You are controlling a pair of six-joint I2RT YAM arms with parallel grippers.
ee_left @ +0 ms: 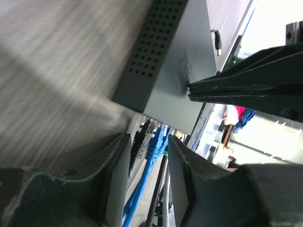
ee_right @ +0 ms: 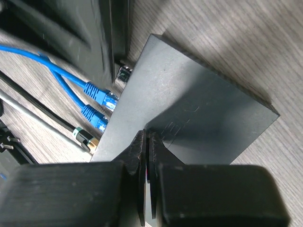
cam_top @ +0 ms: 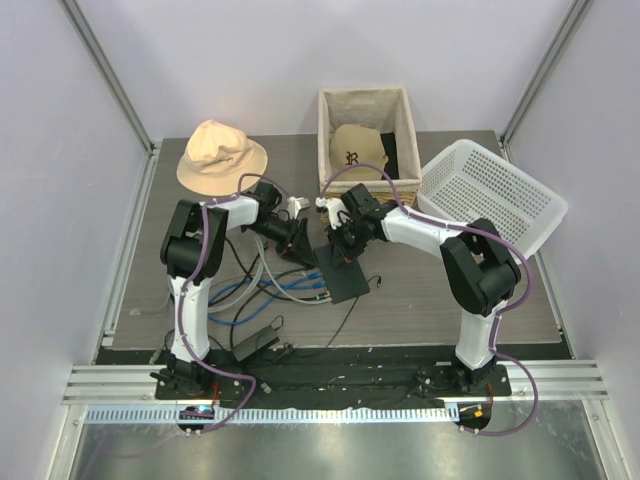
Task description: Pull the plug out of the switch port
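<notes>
Looking over the table (cam_top: 400, 320), we find the switch (cam_top: 348, 280) flat on it, cables (cam_top: 270, 290) crowding its socket edge, bare wood opposite. The right gripper (ee_right: 147, 139), pinched together, presses the switch's top; the left gripper (ee_left: 147, 142), half-parted, is at a black plug (ee_left: 154, 147) there.

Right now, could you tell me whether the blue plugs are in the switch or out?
In: both blue plugs meet the switch at its port edge, with no gap showing.

Left hand (ee_left: 149, 142) low at centre, fingers parted, right hand (ee_right: 147, 138) near it, pinched closed (tips touching)
</notes>
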